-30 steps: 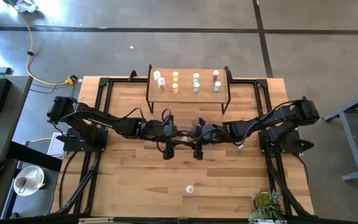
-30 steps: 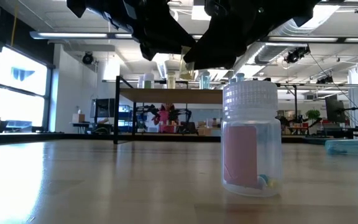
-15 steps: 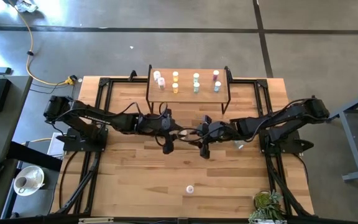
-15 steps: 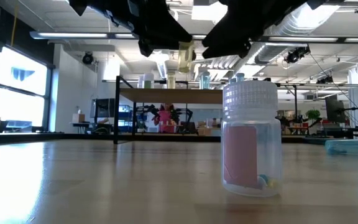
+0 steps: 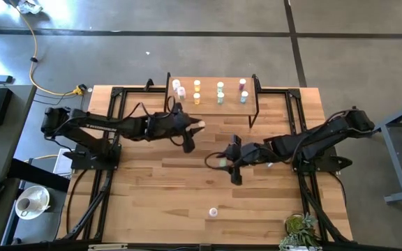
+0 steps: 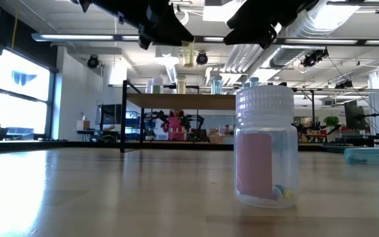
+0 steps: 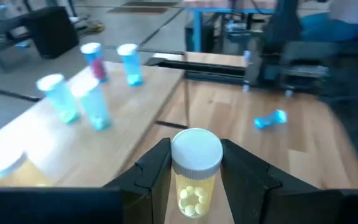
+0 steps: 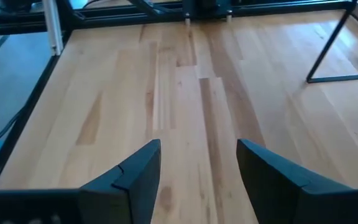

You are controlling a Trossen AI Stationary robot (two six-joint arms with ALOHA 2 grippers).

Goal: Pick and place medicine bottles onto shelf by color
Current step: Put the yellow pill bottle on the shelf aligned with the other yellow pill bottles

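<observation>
Since a second ago: the two grippers, then close together over mid-table, have parted. Left gripper (image 5: 199,125) has swung toward the shelf (image 5: 212,104) with a yellow bottle; right gripper (image 5: 220,162) has drawn back toward the table's near-right part and spread its fingers.

Left gripper: fingers closed on the yellow bottle (image 7: 194,177), white cap up in the wrist view, pale pills visible inside. In the high view it sits just beside the shelf's near left edge, not yet over it. Bottle is off the table, held in the air.

Right gripper: fingers (image 8: 135,180) apart, nothing between them; only bare tabletop (image 8: 185,112) shows through the gap. One black shelf leg (image 8: 331,46) shows in that view.

Shelf: far centre of the table. Bottles standing on it in pairs, as seen from above: pink/white pair (image 5: 179,88) at left, orange pair (image 5: 197,92), green-teal pair (image 5: 220,93), then a dark red (image 5: 242,84) and a blue (image 5: 243,97) at right. Left wrist view shows some of these: three pale blue-teal ones (image 7: 92,106), the dark red one (image 7: 94,60) and, at the lower left, orange.

Off the shelf: one pink bottle (image 6: 266,146) upright near the table's front edge, well apart from both grippers; large in the low view, pink label, a few pills at the bottom. A blue bottle (image 7: 270,119) lies on its side on the tabletop, right part of the table.

Both arms show only as dark shapes along the top of the low view.
</observation>
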